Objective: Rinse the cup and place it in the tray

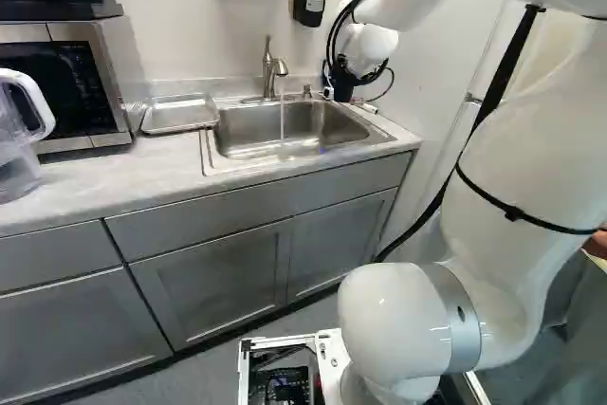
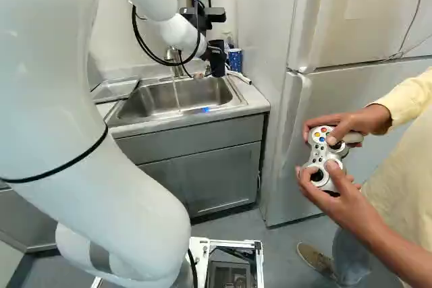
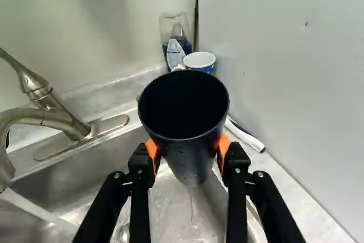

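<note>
My gripper (image 2: pixel 208 53) is over the right part of the sink (image 1: pixel 285 151). In the wrist view the gripper (image 3: pixel 187 153) is shut on a dark cup (image 3: pixel 191 160), an orange pad at each side; its open rim faces the camera and its inside is black. The same cup (image 2: pixel 218 65) shows small and dark in the right base view. Water (image 3: pixel 37 210) streams from the faucet (image 3: pixel 57 119) into the basin, apart from the cup. Left of the sink, the shallow metal tray (image 1: pixel 178 115) lies on the counter.
A paper cup (image 3: pixel 200 60), a clear bottle (image 3: pixel 175 31) and a white-handled brush (image 3: pixel 245 136) stand or lie in the corner beside the wall. A microwave (image 1: pixel 71 82) and a clear pitcher (image 1: pixel 17 154) are left of the tray. Hands hold a controller (image 2: pixel 325 160) at the right.
</note>
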Controlling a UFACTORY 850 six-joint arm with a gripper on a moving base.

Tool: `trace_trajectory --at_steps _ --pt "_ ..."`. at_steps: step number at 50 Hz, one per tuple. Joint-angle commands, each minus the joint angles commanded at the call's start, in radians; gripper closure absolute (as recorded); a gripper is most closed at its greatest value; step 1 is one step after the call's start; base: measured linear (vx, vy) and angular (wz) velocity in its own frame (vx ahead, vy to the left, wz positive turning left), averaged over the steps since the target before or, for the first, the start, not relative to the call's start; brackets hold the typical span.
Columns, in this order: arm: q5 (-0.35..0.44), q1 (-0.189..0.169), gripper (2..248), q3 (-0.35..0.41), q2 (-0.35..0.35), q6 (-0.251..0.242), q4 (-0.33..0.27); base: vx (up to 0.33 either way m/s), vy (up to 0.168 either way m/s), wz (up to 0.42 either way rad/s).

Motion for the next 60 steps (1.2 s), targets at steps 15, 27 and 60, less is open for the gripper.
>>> trace_trajectory --at_steps 15,27,60 --pt "-0.054 0.009 130 0.012 0.012 0.0 0.0 0.0 0.0 0.0" --pt "-0.097 0.018 130 0.025 0.025 0.0 0.0 0.0 0.0 0.0" --pt "-0.203 0.085 130 0.056 0.056 0.0 0.0 0.0 0.0 0.0"
